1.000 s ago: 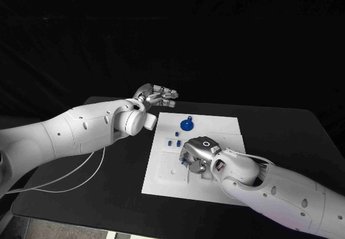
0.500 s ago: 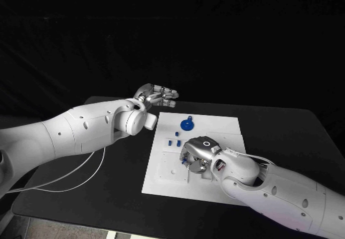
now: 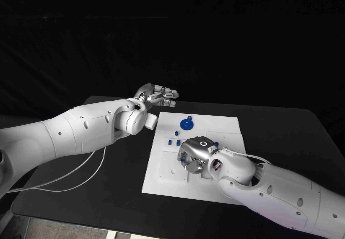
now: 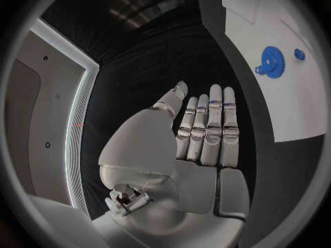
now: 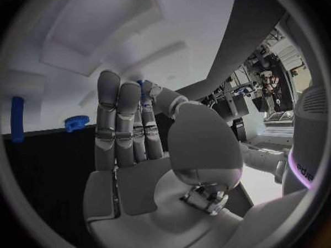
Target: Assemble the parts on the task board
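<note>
Right hand (image 3: 198,155) pinching a small blue piece (image 5: 140,86) over the board (image 3: 162,174).
Seat it squarely; the left hand (image 3: 158,94) (empty, fingers straight) waits aside.

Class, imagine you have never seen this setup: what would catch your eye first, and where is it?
First the white task board, bright on the black table. Next the right hand, low over the board's middle among small blue parts. Then the blue gear near the board's far edge, and the left hand raised beyond its far left corner.
</note>
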Motion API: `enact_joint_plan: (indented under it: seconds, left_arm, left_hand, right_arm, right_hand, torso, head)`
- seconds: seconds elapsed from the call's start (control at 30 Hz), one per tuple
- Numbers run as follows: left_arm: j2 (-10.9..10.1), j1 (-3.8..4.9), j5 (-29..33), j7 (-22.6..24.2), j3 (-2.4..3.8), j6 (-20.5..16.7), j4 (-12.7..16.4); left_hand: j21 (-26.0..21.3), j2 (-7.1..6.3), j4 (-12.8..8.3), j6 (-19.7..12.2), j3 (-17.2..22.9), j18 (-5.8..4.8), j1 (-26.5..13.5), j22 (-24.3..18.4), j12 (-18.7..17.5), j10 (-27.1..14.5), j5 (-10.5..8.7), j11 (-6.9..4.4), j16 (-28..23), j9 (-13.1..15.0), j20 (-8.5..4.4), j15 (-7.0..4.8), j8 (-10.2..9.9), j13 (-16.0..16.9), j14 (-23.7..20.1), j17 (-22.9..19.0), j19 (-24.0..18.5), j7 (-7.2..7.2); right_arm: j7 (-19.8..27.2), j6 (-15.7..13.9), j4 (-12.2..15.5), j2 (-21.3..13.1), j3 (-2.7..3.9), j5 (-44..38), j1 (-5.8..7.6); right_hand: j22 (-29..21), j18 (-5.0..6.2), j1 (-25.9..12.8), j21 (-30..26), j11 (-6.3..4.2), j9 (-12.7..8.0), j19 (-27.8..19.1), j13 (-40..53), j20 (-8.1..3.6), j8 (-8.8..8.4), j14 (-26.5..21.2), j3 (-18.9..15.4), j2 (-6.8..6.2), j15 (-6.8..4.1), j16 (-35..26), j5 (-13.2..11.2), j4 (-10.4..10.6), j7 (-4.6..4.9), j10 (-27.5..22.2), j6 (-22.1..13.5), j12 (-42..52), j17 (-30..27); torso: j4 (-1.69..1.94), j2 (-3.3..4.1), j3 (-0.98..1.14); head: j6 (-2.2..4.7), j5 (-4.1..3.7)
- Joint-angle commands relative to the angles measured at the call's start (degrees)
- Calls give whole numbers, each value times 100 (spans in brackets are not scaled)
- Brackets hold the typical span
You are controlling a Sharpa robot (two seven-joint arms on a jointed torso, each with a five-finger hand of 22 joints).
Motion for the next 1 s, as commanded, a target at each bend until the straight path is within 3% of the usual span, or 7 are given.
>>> enact_joint_plan:
  seconds: [0.03, 0.33, 0.5, 0.63, 0.7, 0.77, 1.0]
  left_arm:
    - [12, 9, 27, 20, 6, 77, 7]
    - [4, 9, 27, -7, 6, 102, 10]
    - [2, 9, 27, -13, 6, 104, 11]
    - [2, 9, 27, -19, 6, 108, 11]
    - [-2, 9, 27, -26, 6, 112, 9]
    - [-10, 9, 27, -33, 6, 114, 8]
    - [-42, 9, 27, -23, 6, 96, 20]
  left_hand:
    - [31, 1, -4, -29, -30, -58, 48, -6, -6, -39, -18, 17, -37, -4, 7, 24, -13, -4, -30, 3, 38, -9]
    - [35, 10, 4, -28, -50, -57, 50, -70, -3, -46, -16, 20, -38, -4, 11, 28, -13, -4, -38, 4, 45, -9]
    - [35, 10, 4, -28, -50, -57, 50, -70, -3, -46, -16, 20, -38, -4, 11, 28, -13, -4, -38, 4, 45, -9]
    - [35, 11, 17, -37, -64, -57, 44, -91, -3, -56, -22, 22, -36, -4, 12, 29, -14, -3, -38, 5, 52, -7]
    - [35, 11, 17, -37, -64, -57, 44, -91, -3, -56, -22, 22, -36, -4, 12, 29, -14, -3, -38, 5, 52, -7]
    - [35, 12, 25, -41, -70, -57, 35, -96, -4, -59, -23, 23, -35, -4, 13, 30, -13, -4, -38, 6, 53, -8]
    - [36, 16, 43, -45, -84, -56, 24, -111, -3, -80, -24, 29, -31, -4, 15, 31, -14, -3, -33, 8, 60, -5]
  right_arm:
    - [-48, 205, -45, 16, -41, -19, -20]
    - [-42, 183, -88, 1, -60, 86, -20]
    - [1, 7, -102, -16, -63, 207, -19]
    - [-30, -214, -70, -59, -63, 276, -19]
    - [-59, -325, -38, -93, -64, 298, -19]
    - [-81, -441, 9, -141, -63, 327, -19]
    - [-51, -704, 287, -421, -28, 559, -5]
  right_hand:
    - [13, 92, -52, -38, -32, -6, 26, -1, -10, 37, 7, -31, 48, -5, -11, 268, 48, 42, -61, -98, 19, -11]
    - [26, 125, -183, -119, 36, -17, 41, -8, 35, 31, -3, -210, -61, 36, -18, 567, 133, 93, -305, -324, 15, -27]
    - [-43, 189, -287, -236, 228, -35, 67, -18, 136, 31, -2, -414, -268, 153, -48, 554, 220, 231, -953, -879, 20, -64]
    - [-225, 266, -130, -451, 306, -38, 169, -21, 228, 35, 23, -1154, -303, 208, -108, 519, 357, 239, -1307, -1060, 18, -160]
    - [-359, 317, 112, -576, 329, -44, 230, -23, 270, 28, 38, -2031, -253, 257, -130, 659, 517, -31, -1489, -1366, 15, -226]
    - [-415, 328, 150, -585, 362, -40, 234, -16, 289, 31, 36, -2421, -302, 272, -119, 746, 734, 38, -1595, -1354, 26, -249]
    - [-578, 327, 392, -498, 343, -39, 235, -18, 288, 31, 32, -2677, -340, 264, -75, 820, 1126, 108, -1516, -1321, 21, -301]
  torso:
    - [-1, -3, -5]
    - [-11, -2, 3]
    - [-9, -4, 8]
    - [-4, -2, 11]
    - [-2, -3, 9]
    - [-5, -4, 9]
    - [-20, -3, 2]
  head:
    - [-11, 7]
    - [-20, 12]
    - [-11, 9]
    - [-17, 2]
    - [-22, 1]
    - [-23, 2]
    - [6, 0]
